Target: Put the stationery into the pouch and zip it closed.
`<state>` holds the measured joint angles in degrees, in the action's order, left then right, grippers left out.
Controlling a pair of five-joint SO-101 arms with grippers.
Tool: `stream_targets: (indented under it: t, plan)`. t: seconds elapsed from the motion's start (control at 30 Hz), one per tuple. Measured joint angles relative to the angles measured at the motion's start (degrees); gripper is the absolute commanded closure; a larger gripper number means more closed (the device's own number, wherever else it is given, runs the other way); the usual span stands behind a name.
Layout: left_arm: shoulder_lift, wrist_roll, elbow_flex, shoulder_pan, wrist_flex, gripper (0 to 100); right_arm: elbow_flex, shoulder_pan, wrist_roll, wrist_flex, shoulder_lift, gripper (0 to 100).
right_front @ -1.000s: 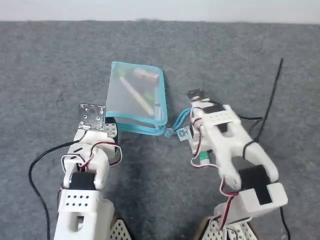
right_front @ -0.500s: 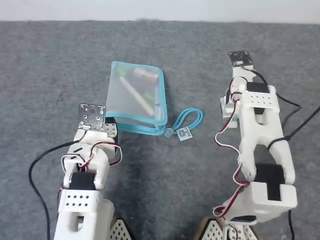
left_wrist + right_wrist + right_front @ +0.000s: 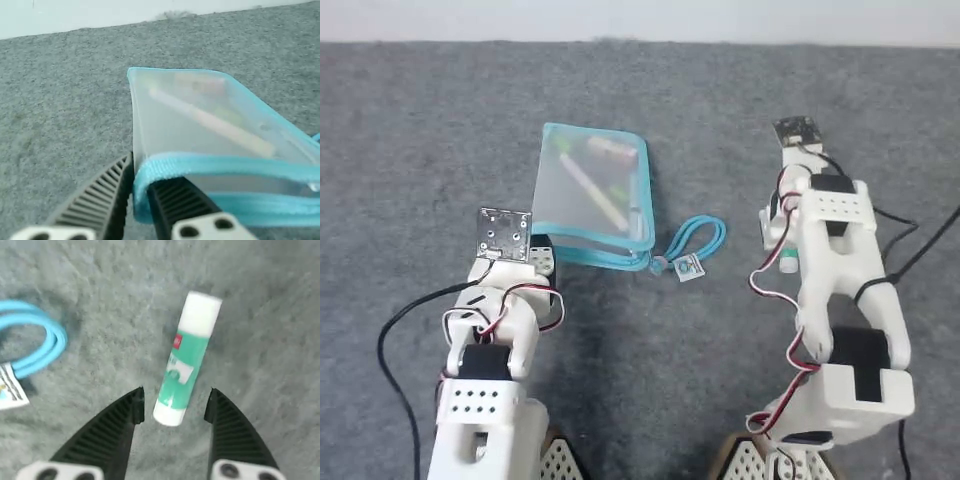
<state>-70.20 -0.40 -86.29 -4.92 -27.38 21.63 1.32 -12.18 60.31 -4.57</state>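
— Pouch [image 3: 592, 200], translucent, blue-edged: where was it?
— Flat on the grey mat [image 3: 420, 120], at 11 o'clock from the mat's middle. A pale pen-like stick and other pieces showed through its wall. Its blue strap [image 3: 698, 238] and a small tag [image 3: 689, 268] lay at 4 o'clock of it.
— Left gripper [image 3: 140, 175]?
— Pinched tight on the pouch's blue-trimmed corner, at the pouch's 7 o'clock.
— Right gripper [image 3: 176, 391]?
— Fingers parted wide, holding nothing. They stood either side of one end of the glue stick [image 3: 187, 357], apart from it.
— Glue stick, location?
— On the mat, at 3 o'clock of the strap, well apart from the pouch.
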Motion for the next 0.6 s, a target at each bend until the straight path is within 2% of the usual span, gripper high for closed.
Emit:
stream_targets:
  t: [0.23, 0.6]
  plan:
    - [0.0, 0.0, 0.0, 0.0, 0.0, 99, 5.8, 2.4, 0.0, -5.6, 0.0, 86.1]
    - [0.0, 0.0, -1.8, 0.1, 0.0, 99, 5.5, 2.5, 0.1, -6.6, -5.0, 88.3]
